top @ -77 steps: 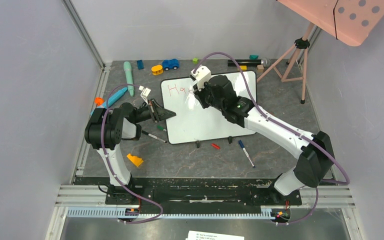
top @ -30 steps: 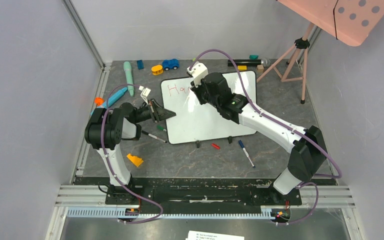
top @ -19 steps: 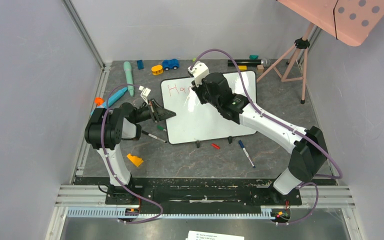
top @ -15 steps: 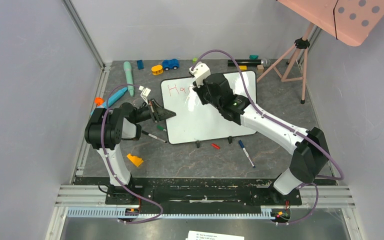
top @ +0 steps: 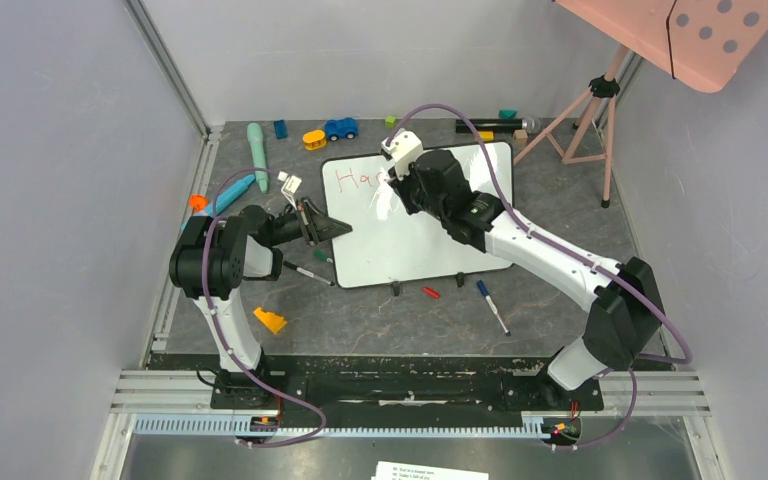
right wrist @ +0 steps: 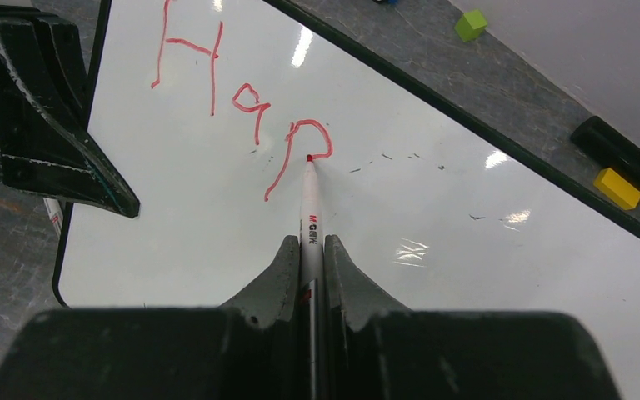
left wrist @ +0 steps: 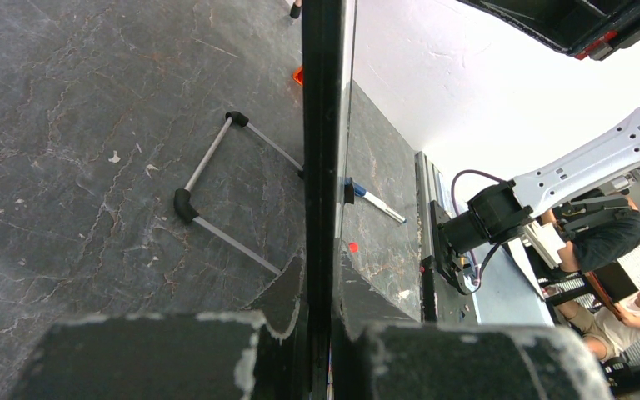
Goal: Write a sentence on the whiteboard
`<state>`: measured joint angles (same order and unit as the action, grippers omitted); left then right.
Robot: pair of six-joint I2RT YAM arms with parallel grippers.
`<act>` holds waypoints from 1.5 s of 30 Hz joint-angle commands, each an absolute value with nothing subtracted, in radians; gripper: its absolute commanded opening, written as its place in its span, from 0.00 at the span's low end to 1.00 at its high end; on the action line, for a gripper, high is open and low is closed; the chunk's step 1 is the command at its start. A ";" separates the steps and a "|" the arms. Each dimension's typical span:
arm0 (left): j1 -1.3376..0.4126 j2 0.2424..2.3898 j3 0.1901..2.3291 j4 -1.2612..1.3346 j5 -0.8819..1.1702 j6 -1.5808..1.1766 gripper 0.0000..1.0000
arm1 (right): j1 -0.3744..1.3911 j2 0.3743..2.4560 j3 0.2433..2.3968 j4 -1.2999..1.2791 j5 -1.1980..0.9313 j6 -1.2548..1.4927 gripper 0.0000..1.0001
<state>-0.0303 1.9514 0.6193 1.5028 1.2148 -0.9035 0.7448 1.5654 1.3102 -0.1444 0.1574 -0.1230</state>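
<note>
Starting on my left, the left gripper is clenched on the left edge of the whiteboard. In its wrist view the board's black rim runs straight up between the two fingers. The tabletop and the other arm show to the right of them, and a wire leg of the board shows to their left over the grey tabletop. From this gripper the board stretches away to the right, across to the other arm. A loose black-capped pen lies on the tabletop just on the near side of the gripper.

Further right, the sentence sits in the board's far left corner, between the two grippers. So far it reads "Hap" in red.

The right gripper hangs over that upper part of the board, grasping a white-barrelled marker that sticks out straight ahead between its fingers. The marker's red tip rests on the board at the bowl of the "p", just in front of the fingertips. The "H" and "a" lie ahead and to the left of this gripper. Bare white board fills everything to its right and behind it.

Nearer the arm bases than this gripper, a red cap and a blue-capped pen lie on the tabletop just off the board's near edge.
</note>
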 commanded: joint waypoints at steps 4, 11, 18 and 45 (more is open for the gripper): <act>-0.040 1.944 0.612 1.557 1.226 -0.815 0.02 | 0.738 1.584 1.337 -0.135 0.090 -0.105 0.00; -0.039 1.943 0.610 1.557 1.226 -0.815 0.02 | 0.736 1.571 1.351 -0.131 0.058 -0.102 0.00; -0.039 1.942 0.609 1.557 1.226 -0.815 0.02 | 0.715 1.507 1.314 -0.084 0.003 -0.074 0.00; -0.040 1.945 0.611 1.557 1.226 -0.815 0.02 | 0.678 1.560 1.327 -0.103 0.081 -0.077 0.00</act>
